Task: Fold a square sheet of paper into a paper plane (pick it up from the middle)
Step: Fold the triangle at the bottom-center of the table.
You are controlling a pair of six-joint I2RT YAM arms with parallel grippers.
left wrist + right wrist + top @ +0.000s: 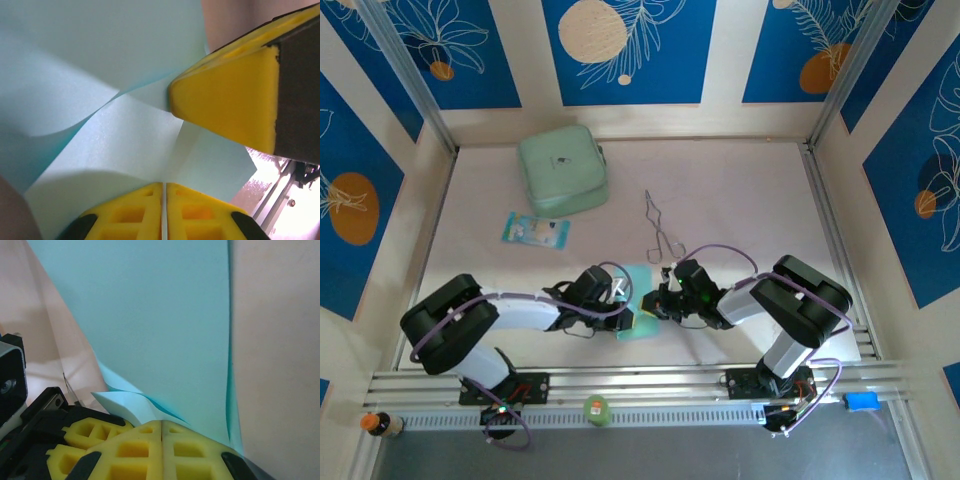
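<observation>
1. While both arms meet over the near middle of the tabletop (740, 200), the square sheet of paper (638, 278) sits between them, partly folded and curled up.
2. Left end effector (164, 189): fingers squeezed together, thin paper edge in the seam.
3. Right end effector (161, 425): also pinched tight on a paper fold, just beside the left one.

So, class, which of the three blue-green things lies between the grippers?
The cyan paper; the mint-green case and the printed packet lie farther back, on the left.
</observation>
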